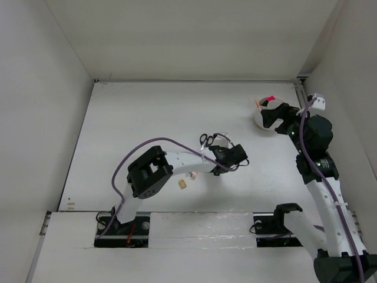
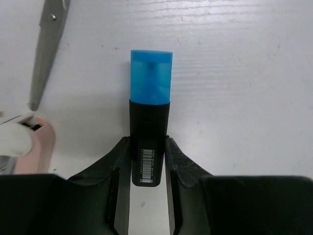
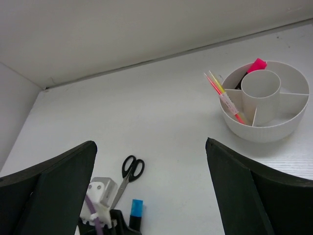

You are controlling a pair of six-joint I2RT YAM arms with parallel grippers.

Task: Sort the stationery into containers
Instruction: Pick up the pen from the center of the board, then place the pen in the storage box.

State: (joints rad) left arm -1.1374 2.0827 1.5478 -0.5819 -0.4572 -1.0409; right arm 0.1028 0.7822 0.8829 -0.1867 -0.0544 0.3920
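Left gripper (image 2: 146, 142) is clamped on the blue-capped marker (image 2: 150, 78), which is being carried just above the table (image 1: 153, 112). The jaws sit on the black barrel right at the tail end, by the barcode.

Right gripper (image 3: 150, 144) is wide open with nothing in it, hanging just beside the white tub (image 3: 259, 132) at the far right of the table.

Risks as I see them:
- The grip is far off the marker's middle, with most of the length and the cap sticking out ahead of the fingers. As it lifts it can pivot nose-down or slide out of the pads. A tilted marker then catches the tub rim instead of dropping into a compartment.
- The scissors (image 3: 129, 171) lie just beside the marker, blade tip near the left finger. A sideways move this low could drag or spin them.
- The tub is well apart from the pick point, with the right arm parked next to it. Bringing the left arm across risks arm-to-arm contact unless the right one clears out.
- The red pen (image 3: 230, 105) and yellow stick (image 3: 215, 79) lean out over the tub rim, and the pink-capped marker (image 3: 257, 64) stands up behind the central ring. A low approach could knock them out or shove the light tub.
- Two small erasers (image 1: 183, 184) sit near the left forearm, so a low swing could flick them away.
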